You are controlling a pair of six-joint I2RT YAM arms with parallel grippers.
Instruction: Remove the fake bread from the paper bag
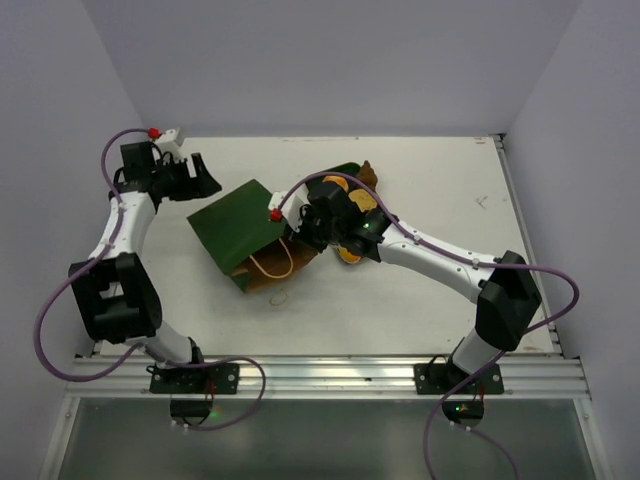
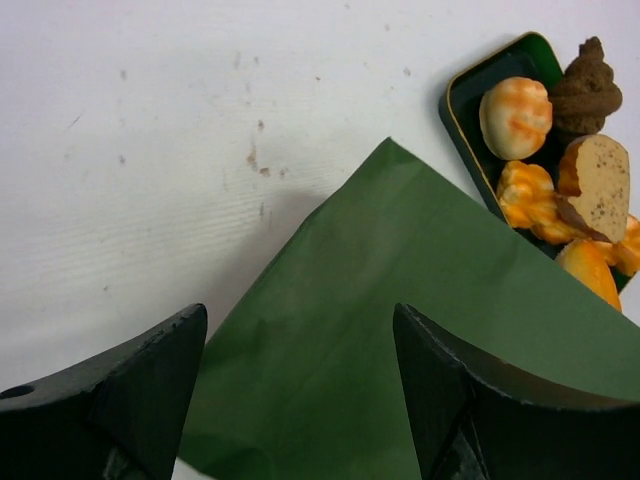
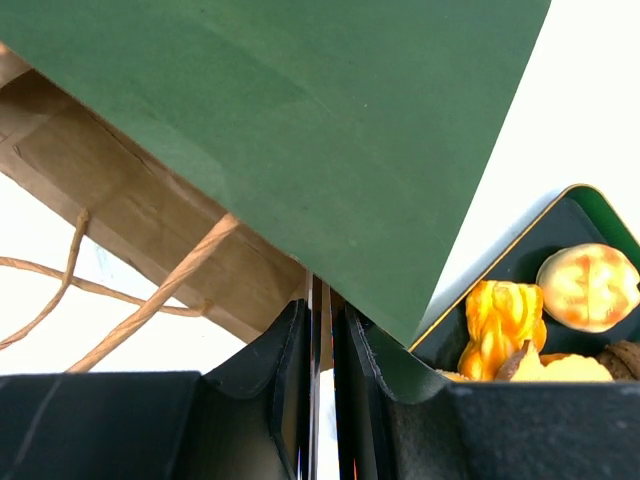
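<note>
The dark green paper bag [image 1: 233, 222] is held up and tilted over the white table, its brown mouth and tan cord handles [image 1: 272, 266] facing the near side. My right gripper [image 1: 301, 240] is shut on the bag's rim at the mouth; in the right wrist view [image 3: 322, 300] a thin paper edge sits between the fingers. My left gripper [image 1: 203, 180] is open and empty at the bag's far left corner; in the left wrist view [image 2: 300, 320] it hovers over green paper [image 2: 400, 300]. Golden-orange fake bread [image 2: 515, 115] and a dark brown piece [image 2: 585, 90] lie in a green tray [image 2: 462, 95].
The tan-rimmed tray [image 1: 343, 168] sits right of the bag, partly under my right arm, and its corner [image 3: 590, 205] shows in the right wrist view with pastries [image 3: 500, 315] in it. White walls close the back and both sides. A metal rail [image 1: 320, 372] runs along the near edge.
</note>
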